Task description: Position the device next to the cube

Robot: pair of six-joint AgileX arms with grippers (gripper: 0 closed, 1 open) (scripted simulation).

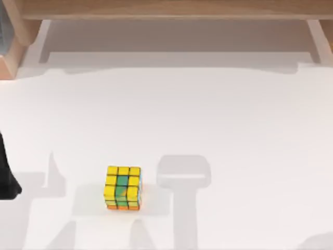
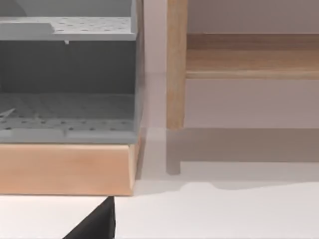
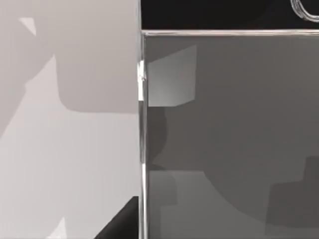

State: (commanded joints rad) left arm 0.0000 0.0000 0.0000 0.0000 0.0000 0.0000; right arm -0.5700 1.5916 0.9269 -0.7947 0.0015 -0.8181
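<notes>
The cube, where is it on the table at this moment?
In the top view, the cube stands on the white table, near the front edge and a little left of the middle, with nothing touching it.

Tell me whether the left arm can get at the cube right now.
Probably yes. The cube stands alone on the table, and only bare table lies between it and the left arm at the left edge.

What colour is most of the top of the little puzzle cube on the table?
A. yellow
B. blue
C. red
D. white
A: in the top view the cube shows mostly yellow squares, with a few green ones in the middle and an orange lower edge.
</notes>
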